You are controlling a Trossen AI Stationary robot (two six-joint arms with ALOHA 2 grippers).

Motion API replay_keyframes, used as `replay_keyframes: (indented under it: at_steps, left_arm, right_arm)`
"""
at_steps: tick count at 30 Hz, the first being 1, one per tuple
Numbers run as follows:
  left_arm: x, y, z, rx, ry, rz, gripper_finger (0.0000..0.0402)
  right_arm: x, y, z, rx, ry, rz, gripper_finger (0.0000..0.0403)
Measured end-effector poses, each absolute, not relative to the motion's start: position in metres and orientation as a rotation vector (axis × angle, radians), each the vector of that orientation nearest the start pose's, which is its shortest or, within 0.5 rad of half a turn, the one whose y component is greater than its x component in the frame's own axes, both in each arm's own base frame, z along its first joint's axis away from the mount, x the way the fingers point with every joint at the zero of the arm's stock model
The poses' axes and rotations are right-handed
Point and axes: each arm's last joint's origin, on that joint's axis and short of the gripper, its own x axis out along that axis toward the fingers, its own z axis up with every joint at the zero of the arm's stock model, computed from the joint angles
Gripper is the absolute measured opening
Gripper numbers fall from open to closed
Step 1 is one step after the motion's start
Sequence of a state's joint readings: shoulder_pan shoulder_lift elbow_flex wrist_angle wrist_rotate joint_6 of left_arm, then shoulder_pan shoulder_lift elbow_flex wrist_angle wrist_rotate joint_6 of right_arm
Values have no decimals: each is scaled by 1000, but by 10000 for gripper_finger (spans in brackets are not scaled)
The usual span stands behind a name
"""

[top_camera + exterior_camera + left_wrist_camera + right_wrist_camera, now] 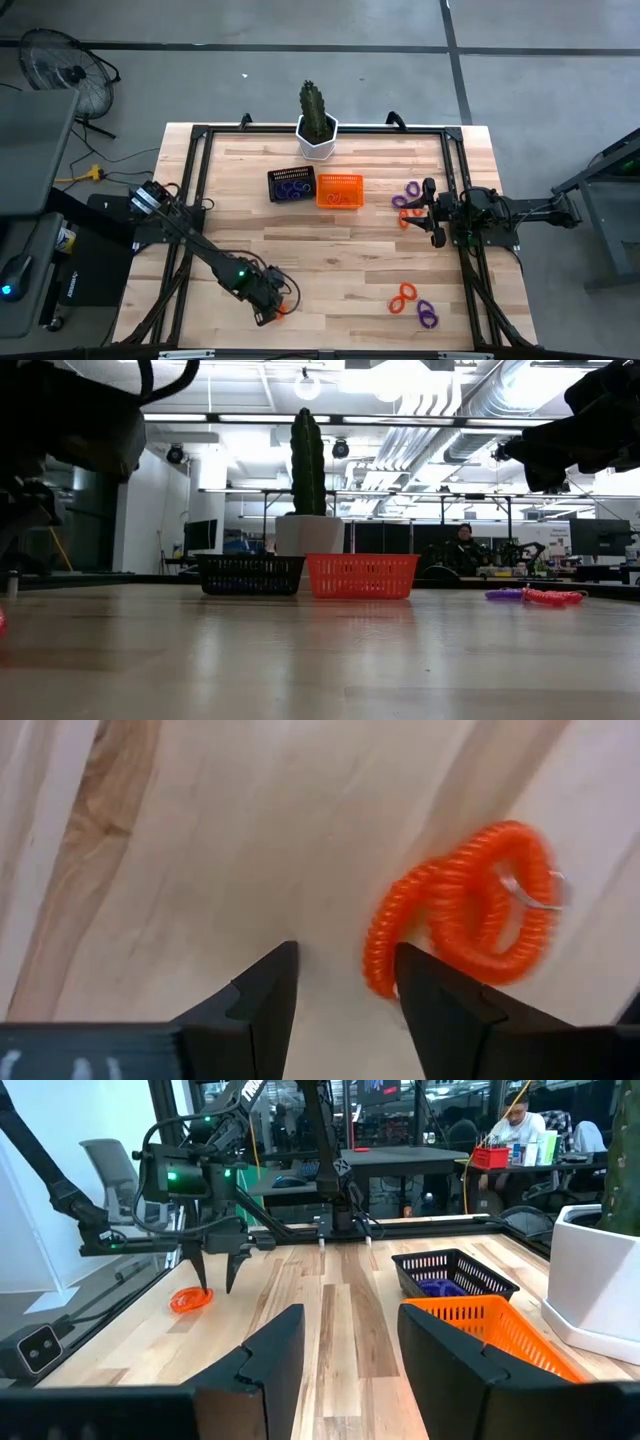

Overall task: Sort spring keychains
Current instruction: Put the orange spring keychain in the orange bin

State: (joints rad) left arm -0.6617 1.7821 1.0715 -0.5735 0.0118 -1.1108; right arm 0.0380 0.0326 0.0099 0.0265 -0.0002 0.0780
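Note:
My left gripper point(268, 306) is open near the table's near edge, pointing down; it also shows in the right wrist view point(220, 1285). An orange spring keychain point(465, 910) lies flat on the table beside one finger point(435, 995), partly between the fingers. My right gripper point(432, 212) is open and empty above the table's right side. Purple and orange keychains point(405, 208) lie just left of it, and more point(413, 305) lie at the near right. The black basket point(291, 184) holds purple keychains. The orange basket point(339, 190) holds an orange one. My left gripper has one finger right beside the orange keychain's near coil point(380, 970). I cannot tell whether the finger touches it. The keychain lies flat on the table, partly in the gap between the fingers.
A cactus in a white pot point(318, 130) stands at the far edge behind the baskets. The middle of the wooden table point(330, 260) is bare. A person sits at a desk in the room beyond the table point(515, 1125).

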Motion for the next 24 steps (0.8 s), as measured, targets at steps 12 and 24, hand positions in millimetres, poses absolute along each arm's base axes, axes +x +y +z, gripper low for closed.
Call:
replay_keyframes:
  at_steps: [12,24]
  left_arm:
    - [258,-200,145,-443,1368,231,168]
    - [254,-192,134,-289,1347,363,168]
  right_arm:
    - [99,4,167,78,-2,38,156]
    - [99,4,167,78,-2,39,158]
